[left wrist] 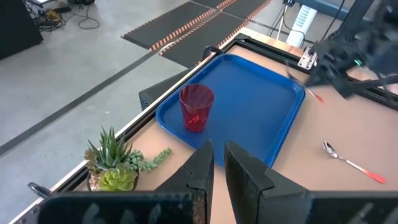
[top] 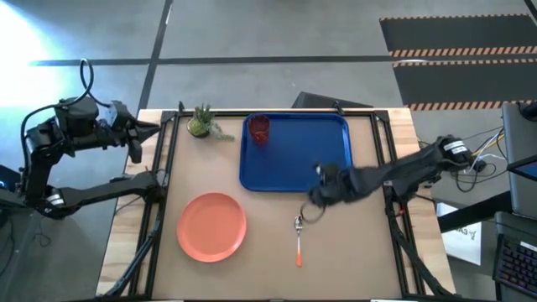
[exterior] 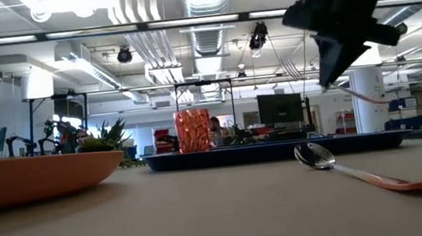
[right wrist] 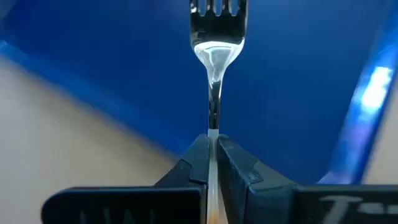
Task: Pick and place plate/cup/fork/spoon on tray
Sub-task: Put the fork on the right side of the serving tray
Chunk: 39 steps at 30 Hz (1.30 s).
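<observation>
We see the tray [top: 294,159] at the table's far middle with the cup [top: 259,128] upright in its far left corner, and the plate [top: 211,226] on the table near the tray's left front. The spoon [top: 298,239] lies on the table just before the tray. The right gripper [right wrist: 212,149] pinches the fork [right wrist: 216,43] above the tray's front right corner, while the left gripper [left wrist: 217,163], nearly pressed together, waits off the table's left edge.

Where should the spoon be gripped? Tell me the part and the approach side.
Grip the spoon on its orange handle, near the middle, coming straight down from above with the fingers spanning its narrow width. It lies flat on the table, bowl end toward the tray; the handle is straight and slim. The right gripper is shut on the fork.
</observation>
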{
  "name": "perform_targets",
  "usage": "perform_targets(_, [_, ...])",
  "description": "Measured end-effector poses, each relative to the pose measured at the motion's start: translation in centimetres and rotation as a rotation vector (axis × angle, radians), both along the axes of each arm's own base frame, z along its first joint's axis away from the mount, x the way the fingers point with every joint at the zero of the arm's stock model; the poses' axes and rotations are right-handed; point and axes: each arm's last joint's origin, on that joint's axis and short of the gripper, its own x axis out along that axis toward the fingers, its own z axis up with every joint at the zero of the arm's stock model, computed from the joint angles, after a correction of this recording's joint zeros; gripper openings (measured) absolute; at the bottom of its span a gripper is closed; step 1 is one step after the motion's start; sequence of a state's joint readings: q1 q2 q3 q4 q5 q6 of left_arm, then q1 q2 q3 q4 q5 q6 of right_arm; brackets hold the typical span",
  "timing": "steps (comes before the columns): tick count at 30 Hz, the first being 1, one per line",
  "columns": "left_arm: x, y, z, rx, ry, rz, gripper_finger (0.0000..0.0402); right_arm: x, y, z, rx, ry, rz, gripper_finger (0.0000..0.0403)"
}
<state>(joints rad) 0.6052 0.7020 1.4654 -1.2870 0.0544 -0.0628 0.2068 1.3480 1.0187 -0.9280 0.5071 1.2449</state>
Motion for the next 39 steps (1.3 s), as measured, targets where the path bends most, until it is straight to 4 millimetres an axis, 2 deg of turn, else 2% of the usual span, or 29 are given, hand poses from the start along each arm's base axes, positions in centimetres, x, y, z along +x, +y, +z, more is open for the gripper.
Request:
perform_targets(6, [-0.4, -0.3, 0.0, 0.003, -0.005, -0.001, 0.0019, -1.5, -4.9, 1.4, -0.085, -0.023, -0.136, 0.0009])
perform_targets(9, [-0.6, -0.4, -0.1, 0.006, -0.009, -0.001, 0.0019, -2.4, -6.6, 1.6, -0.100, -0.024, -0.192, 0.0009])
perform_targets(12, [-0.8, -0.6, -0.1, 0.010, -0.015, 0.000, 0.0019, -3.0, -7.5, 1.1, -0.090, 0.004, -0.212, 0.0009])
perform_targets(19, [-1.0, -0.7, 0.0, 0.014, -0.021, -0.001, 0.0019, -3.3, -7.8, 0.1, -0.069, 0.052, -0.205, 0.0009])
perform_targets(39, [-1.0, -0.7, 0.0, 0.031, -0.013, -0.012, 0.0019, -3.4, -8.2, 0.1, -0.020, 0.070, -0.166, 0.0009])
